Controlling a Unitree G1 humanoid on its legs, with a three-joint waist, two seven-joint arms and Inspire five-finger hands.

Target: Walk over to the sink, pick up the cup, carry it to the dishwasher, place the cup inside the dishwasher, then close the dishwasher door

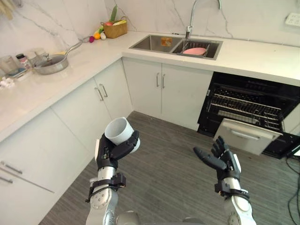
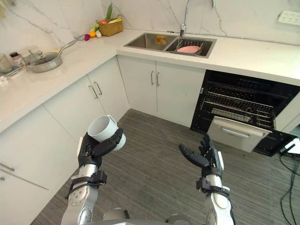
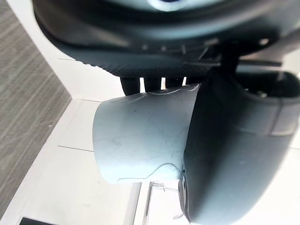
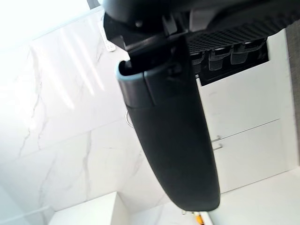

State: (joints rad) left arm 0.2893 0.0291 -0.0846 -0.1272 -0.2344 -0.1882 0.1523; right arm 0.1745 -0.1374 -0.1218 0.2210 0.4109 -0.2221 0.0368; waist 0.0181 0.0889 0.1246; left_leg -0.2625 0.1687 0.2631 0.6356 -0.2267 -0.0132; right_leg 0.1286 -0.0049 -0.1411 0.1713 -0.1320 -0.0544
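Left fingers (image 1: 125, 146) are curled round a white cup (image 1: 119, 130), with the thumb on the other side. The left wrist view confirms it: the cup wall (image 3: 140, 136) is wedged between the finger row and the thumb. The cup mouth tilts up and away from me, and it looks empty. My left hand (image 1: 111, 153) holds it at about chest height over the grey wood floor (image 1: 168, 154), well clear of the counter.

My right hand (image 1: 226, 161) has its fingers spread loosely, palm half up, with nothing in it.

Pickup is done as I read it: the cup is in hand and well apart from the sink (image 1: 159, 43), where something pink (image 1: 194, 50) sits in the right basin, a plate or a bowl, hard to say.

The dishwasher (image 1: 253, 101) is ahead on my right, with wire racks showing inside. Its door (image 1: 246, 136) hangs partly lowered.

I judge there is more walking left, then setting the cup in a rack and shutting the door. The door may need dropping further before the left hand can get in.
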